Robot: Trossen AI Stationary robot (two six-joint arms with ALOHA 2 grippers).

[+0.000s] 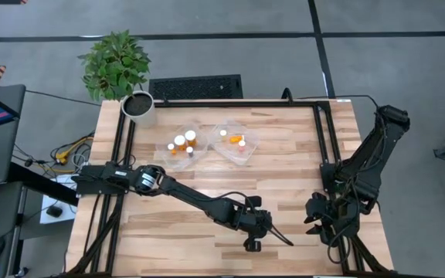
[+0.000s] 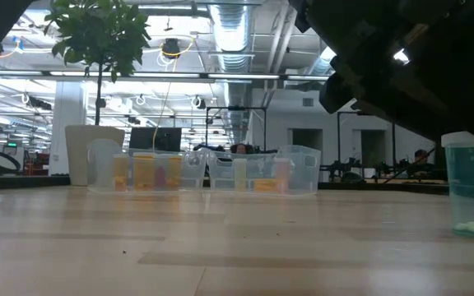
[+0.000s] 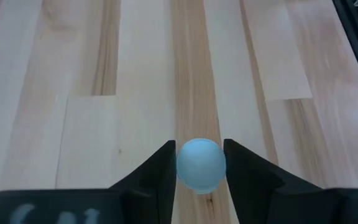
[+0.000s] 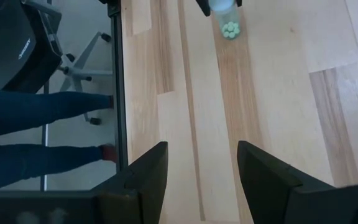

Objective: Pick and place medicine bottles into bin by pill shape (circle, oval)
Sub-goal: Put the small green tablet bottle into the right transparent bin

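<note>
High view: left gripper (image 1: 253, 242) well in front of two clear trays (image 1: 234, 147), angled down over bottle.

Low view: that bottle (image 2: 471, 185) upright on table (image 2: 220, 247), standing alone.

Left wrist: fingers (image 3: 160, 168) pinch white cap (image 3: 200, 164), probably for a vertical lift.

Right wrist: right gripper (image 4: 197, 168) jaws apart, empty, just waiting.

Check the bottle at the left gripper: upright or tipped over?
Upright. The bottle stands on its base in the low view, pills at the bottom; the left wrist view shows its round cap between the left gripper fingers.
</note>
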